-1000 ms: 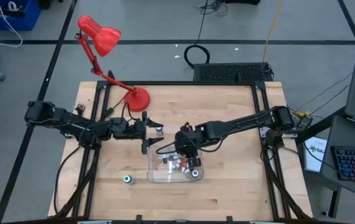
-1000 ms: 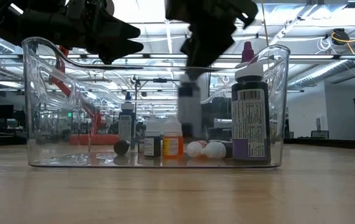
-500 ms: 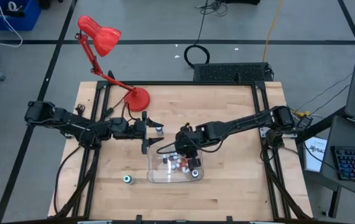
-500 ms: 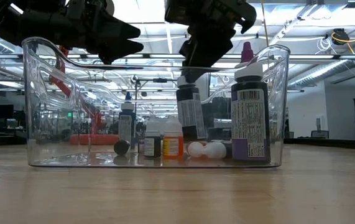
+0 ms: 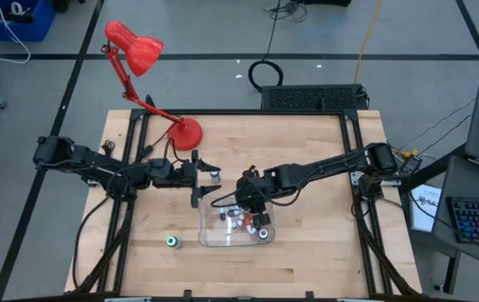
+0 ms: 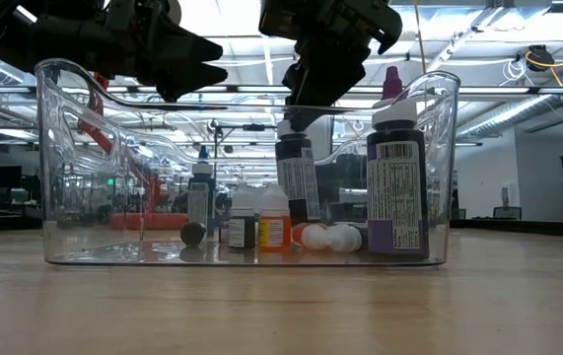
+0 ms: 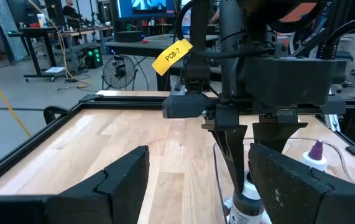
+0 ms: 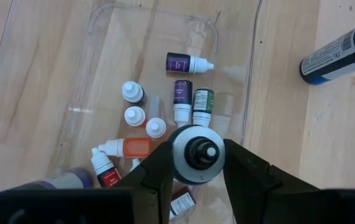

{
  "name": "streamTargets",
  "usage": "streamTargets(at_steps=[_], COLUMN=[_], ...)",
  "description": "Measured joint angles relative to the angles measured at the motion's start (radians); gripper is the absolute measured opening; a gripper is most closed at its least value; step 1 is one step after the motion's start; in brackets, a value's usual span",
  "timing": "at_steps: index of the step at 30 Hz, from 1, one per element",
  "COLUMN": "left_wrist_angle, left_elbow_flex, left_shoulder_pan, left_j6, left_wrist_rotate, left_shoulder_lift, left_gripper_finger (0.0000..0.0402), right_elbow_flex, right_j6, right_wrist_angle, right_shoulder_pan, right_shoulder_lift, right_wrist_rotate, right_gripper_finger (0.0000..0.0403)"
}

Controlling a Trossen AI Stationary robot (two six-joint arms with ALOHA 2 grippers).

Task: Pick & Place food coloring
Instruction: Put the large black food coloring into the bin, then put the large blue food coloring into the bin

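Right gripper (image 8: pixel 197 163): jaws closed on dark bottle (image 6: pixel 297 182) by its cap, inside clear tray (image 6: pixel 64 177)
Left gripper (image 5: pixel 206 184): jaws wide, empty, beside tray
Food coloring (image 8: pixel 186 94): small bottles in tray; one teal bottle (image 5: pixel 172 242) on table (image 5: pixel 306 260)

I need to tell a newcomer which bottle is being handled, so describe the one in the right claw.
Find the clear tray on the wooden table. Above it, the right claw grips a dark bottle. Unlike the small droppers lying around it, this one is tall, upright and white-capped.
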Motion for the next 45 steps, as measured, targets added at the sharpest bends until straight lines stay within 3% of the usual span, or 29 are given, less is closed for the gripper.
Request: streamTargets(at_steps=[34, 41, 45], left_wrist_angle=[0.000, 0.000, 0.000], left_elbow_flex=[0.000, 0.000, 0.000], left_shoulder_pan=[0.000, 0.000, 0.000], left_j6=[0.000, -0.023, -0.036], left_wrist_rotate=[0.002, 0.002, 0.001], left_shoulder_lift=[0.000, 0.000, 0.000], left_gripper_finger=[0.0274, 0.0274, 0.0274], right_elbow_flex=[-0.081, -0.087, -0.087], right_j6=[0.082, 0.161, 0.177], right_wrist_angle=[0.038, 0.024, 0.025], right_shoulder_pan=[-0.026, -0.015, -0.011], right_shoulder_lift=[-0.014, -0.016, -0.058], right_wrist_rotate=[0.001, -0.001, 0.006], right_gripper_finger=[0.0103, 0.0237, 0.0272])
